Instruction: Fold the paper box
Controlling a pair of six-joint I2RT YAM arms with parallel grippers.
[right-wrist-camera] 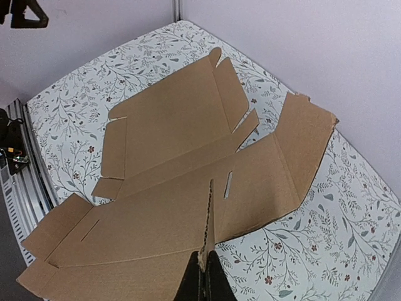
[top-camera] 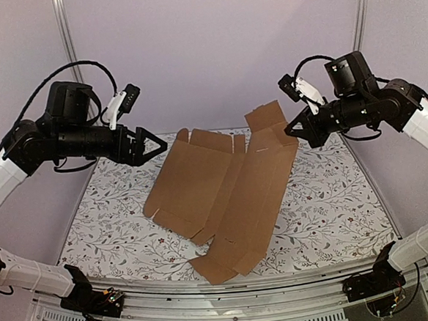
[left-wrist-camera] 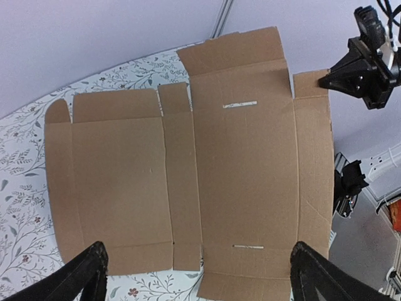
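The right pincer (top-camera: 297, 134) is shut tight on a side flap of the paper box (top-camera: 224, 193), and that edge sits a bit higher than the rest. The left pincer (top-camera: 153, 144) is open wide and holds nothing. It hangs in the air by the box's left side. The box hangs open and at a slant over the flowery surface (top-camera: 335, 211). It looks light and stiff but thin, so it may slide or bend in the wrong spot. I think it is best to grab flaps by their edges, near the fold lines. Both arms reach in from the sides, pincers pointing toward each other.
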